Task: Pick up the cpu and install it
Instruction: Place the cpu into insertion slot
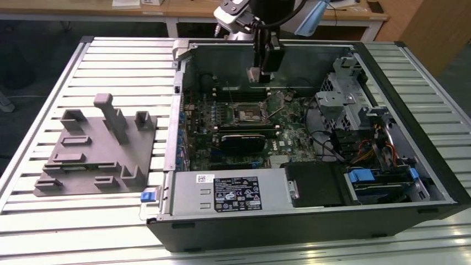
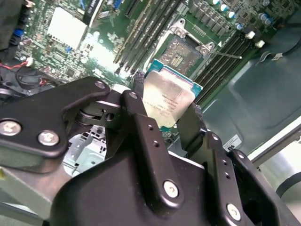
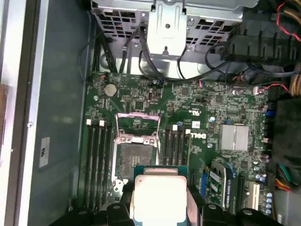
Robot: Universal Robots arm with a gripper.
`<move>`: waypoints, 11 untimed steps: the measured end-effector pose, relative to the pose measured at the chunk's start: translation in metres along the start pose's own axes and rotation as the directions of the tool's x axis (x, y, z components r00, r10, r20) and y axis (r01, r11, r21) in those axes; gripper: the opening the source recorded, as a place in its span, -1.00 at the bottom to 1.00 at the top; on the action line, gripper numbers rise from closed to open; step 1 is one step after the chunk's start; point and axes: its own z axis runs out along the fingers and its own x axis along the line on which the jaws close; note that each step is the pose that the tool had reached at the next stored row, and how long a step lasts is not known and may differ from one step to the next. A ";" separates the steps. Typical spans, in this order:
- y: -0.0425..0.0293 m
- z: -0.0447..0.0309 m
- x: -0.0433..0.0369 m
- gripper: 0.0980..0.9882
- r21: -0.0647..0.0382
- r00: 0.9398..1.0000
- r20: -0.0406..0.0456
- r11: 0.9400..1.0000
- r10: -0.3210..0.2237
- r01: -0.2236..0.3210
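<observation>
Slatted table, wood desk in bkgd

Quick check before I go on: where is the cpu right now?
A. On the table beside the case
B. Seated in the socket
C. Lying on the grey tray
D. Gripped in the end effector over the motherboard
D: in the second wrist view the cpu is clamped in the end effector, and the socket beyond it is open and empty.

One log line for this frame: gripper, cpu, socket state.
gripper: shut on cpu | cpu: held over motherboard, not seated | socket: open, empty
</observation>
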 end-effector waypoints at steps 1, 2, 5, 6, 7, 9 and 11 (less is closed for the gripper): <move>-0.0001 0.0009 0.0013 -0.02 0.000 1.000 0.000 1.000 0.000 0.000; -0.0003 0.0019 0.0021 -0.02 0.000 1.000 0.000 1.000 0.000 0.000; -0.0007 0.0067 0.0024 -0.02 0.000 1.000 0.000 1.000 0.000 0.000; -0.0007 0.0083 0.0026 -0.02 0.000 1.000 0.000 1.000 0.000 0.000; -0.0008 0.0097 0.0026 -0.02 0.000 1.000 -0.001 1.000 0.000 0.000; -0.0009 0.0121 0.0027 -0.02 0.000 1.000 -0.004 1.000 0.001 -0.001; -0.0009 0.0146 0.0027 -0.02 0.000 1.000 -0.005 1.000 0.001 -0.001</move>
